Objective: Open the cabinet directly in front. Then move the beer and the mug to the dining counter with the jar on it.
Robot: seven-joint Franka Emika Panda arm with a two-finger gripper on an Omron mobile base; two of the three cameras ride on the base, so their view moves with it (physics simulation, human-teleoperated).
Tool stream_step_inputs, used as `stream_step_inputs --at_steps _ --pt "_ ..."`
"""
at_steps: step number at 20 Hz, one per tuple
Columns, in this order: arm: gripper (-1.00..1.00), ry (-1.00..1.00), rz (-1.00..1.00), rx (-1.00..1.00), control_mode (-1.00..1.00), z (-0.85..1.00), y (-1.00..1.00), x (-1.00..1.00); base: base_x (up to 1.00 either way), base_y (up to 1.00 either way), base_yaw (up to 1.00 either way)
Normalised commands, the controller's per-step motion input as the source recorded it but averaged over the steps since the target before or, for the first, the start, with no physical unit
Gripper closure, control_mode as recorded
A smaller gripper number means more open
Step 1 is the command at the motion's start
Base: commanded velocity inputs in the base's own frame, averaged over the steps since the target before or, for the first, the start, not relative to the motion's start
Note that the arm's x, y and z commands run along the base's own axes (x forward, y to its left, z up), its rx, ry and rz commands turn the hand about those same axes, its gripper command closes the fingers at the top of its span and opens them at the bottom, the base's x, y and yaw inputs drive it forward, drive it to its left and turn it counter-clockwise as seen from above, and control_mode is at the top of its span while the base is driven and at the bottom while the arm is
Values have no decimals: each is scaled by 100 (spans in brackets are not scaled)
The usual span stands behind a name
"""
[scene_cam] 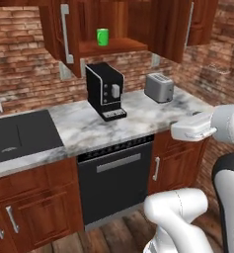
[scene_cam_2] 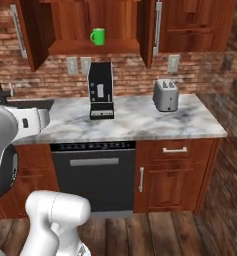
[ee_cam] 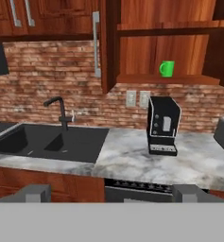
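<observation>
The cabinet [scene_cam_2: 95,25] stands open, mug [scene_cam_2: 97,36] alone visible inside, jaws wide, seemingly empty.

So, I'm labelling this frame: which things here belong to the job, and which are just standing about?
Job: the cabinet, both doors open; the mug on its lower shelf.

Standing about: coffee machine, toaster, sink, faucet, dishwasher.
</observation>
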Motion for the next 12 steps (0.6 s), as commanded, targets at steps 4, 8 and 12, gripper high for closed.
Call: stream_step_inputs --at_steps 4,8,12 --pt "-100 0 0 0 100 0 0 0 2 -5 16" --pt "-100 0 0 0 100 0 0 0 3 -4 4" --pt "-100 0 0 0 100 0 0 0 50 -27 0"
